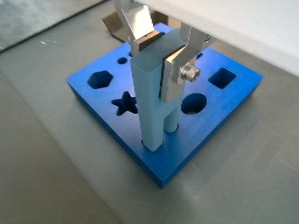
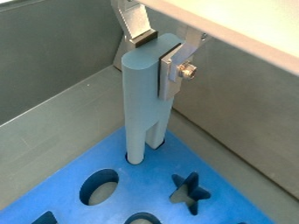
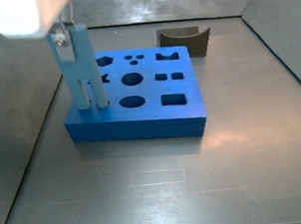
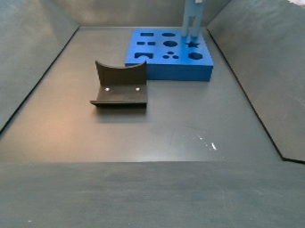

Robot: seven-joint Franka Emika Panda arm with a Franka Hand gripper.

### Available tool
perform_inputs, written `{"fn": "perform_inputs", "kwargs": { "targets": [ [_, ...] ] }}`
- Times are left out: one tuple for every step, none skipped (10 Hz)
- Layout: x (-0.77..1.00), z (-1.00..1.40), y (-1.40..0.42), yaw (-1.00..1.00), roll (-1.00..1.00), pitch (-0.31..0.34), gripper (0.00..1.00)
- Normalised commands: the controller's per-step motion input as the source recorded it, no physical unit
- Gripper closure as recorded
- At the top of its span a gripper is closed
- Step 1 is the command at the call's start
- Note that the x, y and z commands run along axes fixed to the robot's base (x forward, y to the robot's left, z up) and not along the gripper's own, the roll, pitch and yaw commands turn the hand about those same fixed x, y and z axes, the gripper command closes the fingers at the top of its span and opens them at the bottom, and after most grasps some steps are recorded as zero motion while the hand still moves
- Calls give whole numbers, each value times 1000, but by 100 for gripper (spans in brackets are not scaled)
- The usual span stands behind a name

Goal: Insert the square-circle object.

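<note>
The square-circle object (image 1: 152, 96), a slender light-blue bar, stands upright with the two legs of its lower end in two separate holes at the edge of the blue block (image 1: 187, 150). My gripper (image 1: 160, 57) is at the bar's top, one silver finger on each side, shut on it. Both wrist views show this; the bar (image 2: 140, 105) rises from the block (image 2: 140, 188) with the gripper (image 2: 156, 57) around its upper end. In both side views the bar (image 3: 78, 76) (image 4: 193, 22) stands at the block's (image 3: 135, 127) (image 4: 173, 69) edge under the gripper (image 3: 62, 37) (image 4: 194, 7).
The block has several shaped holes, such as a star (image 1: 125, 105), a circle (image 1: 193, 105) and a square (image 1: 225, 79). A dark olive-brown curved piece (image 4: 119, 85) (image 3: 184, 39) lies on the grey floor away from the block. Grey walls enclose the floor.
</note>
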Motion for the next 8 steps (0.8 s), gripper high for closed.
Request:
{"fn": "perform_inputs", "kwargs": {
  "targets": [
    [234,-511,-89,-240,-81,0,100],
    [234,-523,-77,-229,-87,-7,100],
    [203,-474,-51,-197,-70,-10,100],
    [191,-463,-31,-149,-46,-9,100],
    [189,-420,-23,-109,-16,0,100],
    [143,-320,0,-17,0,0,100],
    [0,0,0,0,0,-10,100],
    [0,0,0,0,0,0,100]
  ]
}}
